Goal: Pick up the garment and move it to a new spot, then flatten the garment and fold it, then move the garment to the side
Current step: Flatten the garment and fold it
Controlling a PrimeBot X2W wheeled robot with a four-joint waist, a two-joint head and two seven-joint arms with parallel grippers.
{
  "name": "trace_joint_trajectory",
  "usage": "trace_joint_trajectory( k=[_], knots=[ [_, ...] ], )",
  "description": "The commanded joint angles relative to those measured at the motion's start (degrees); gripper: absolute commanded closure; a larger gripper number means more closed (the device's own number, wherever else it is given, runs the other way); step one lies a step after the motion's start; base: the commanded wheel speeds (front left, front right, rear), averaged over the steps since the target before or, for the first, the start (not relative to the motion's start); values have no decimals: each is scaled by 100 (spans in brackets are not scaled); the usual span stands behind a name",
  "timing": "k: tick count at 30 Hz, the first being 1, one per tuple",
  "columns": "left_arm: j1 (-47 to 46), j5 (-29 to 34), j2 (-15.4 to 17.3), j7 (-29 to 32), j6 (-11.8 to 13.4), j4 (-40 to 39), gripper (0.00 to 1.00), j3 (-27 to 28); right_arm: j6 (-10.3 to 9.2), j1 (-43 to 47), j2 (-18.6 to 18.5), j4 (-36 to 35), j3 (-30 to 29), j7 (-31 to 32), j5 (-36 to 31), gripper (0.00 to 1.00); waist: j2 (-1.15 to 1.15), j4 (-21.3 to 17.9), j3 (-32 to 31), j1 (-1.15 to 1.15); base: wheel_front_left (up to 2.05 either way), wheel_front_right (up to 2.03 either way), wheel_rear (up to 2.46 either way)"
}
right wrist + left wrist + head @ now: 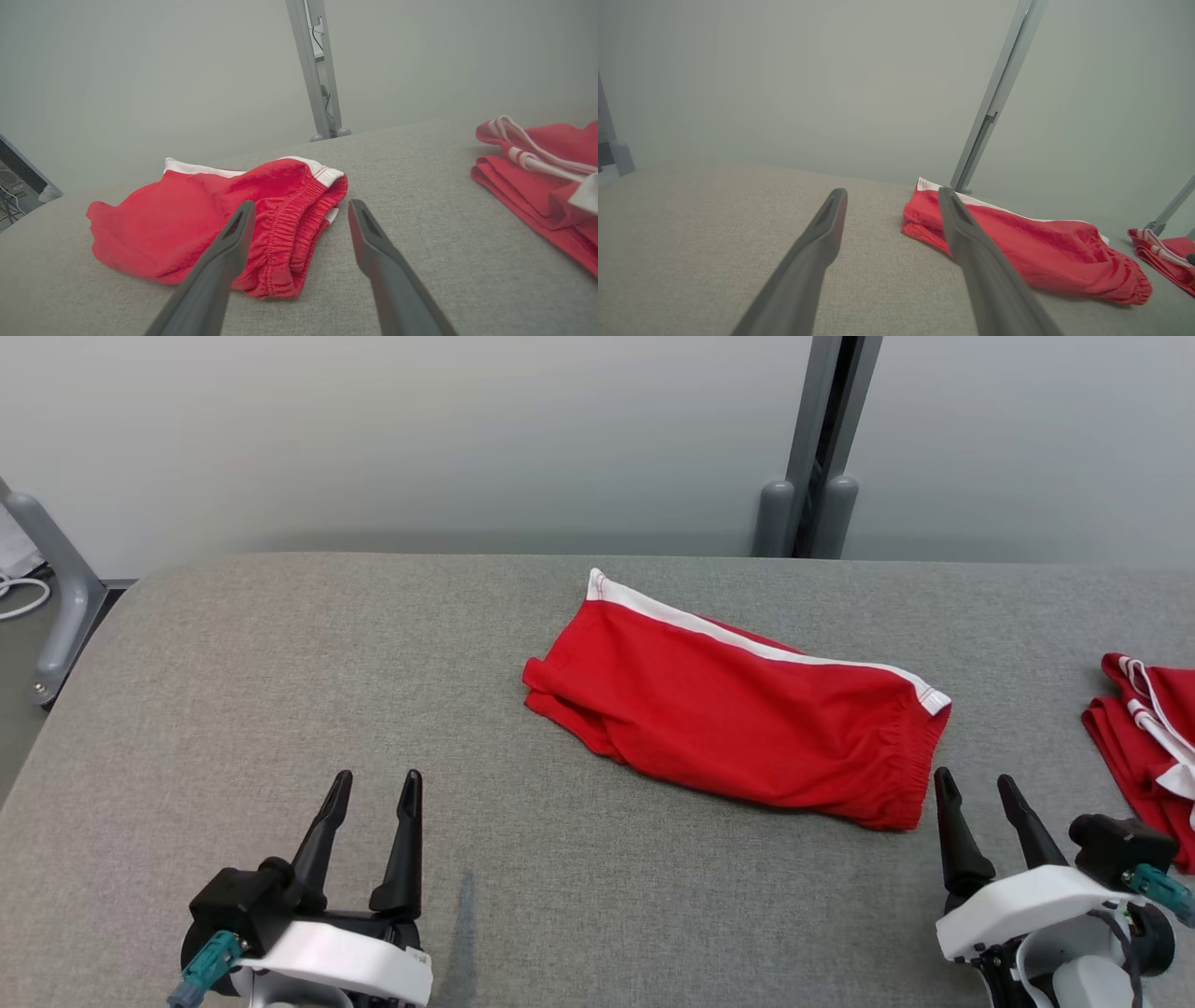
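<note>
The garment (738, 705) is a pair of red shorts with a white side stripe, folded in half and lying on the grey padded table (280, 672) right of centre, its elastic waistband toward the right. It also shows in the left wrist view as the red garment (1036, 252) and in the right wrist view as the same garment (205, 219). My left gripper (376, 784) stands open at the lower left, well clear of it. Just off the waistband's near corner my right gripper (976, 784) stands open, empty. My left gripper (892, 196) and right gripper (301, 207) hold nothing.
A second red garment with white stripes (1148, 737) lies bunched at the table's right edge, close behind my right wrist. A grey post (812, 457) rises behind the table against the pale wall. Another grey frame leg (56, 588) stands off the table's far left corner.
</note>
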Motion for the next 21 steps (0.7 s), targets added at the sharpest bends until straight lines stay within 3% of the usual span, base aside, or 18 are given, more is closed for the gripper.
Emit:
trace_joint_trajectory(
  k=[1,11,13,21],
  knots=[
    [-83,18,13,-6,-38,37,0,0,0,-136,3,57,9,95,215,0,0,28,25,0,0,0,0],
    [-154,-173,8,-6,14,115,0,-380,0,-672,44,1040,-305,783,1260,0,0,301,179,0,0,0,0],
    [-163,-221,8,-6,50,99,0,-461,0,-803,51,1343,-421,937,1801,0,0,376,208,0,0,0,0],
    [-180,-230,11,-6,104,78,0,-520,5,-965,98,1832,91,980,3056,0,0,487,248,0,0,0,0]
  ],
)
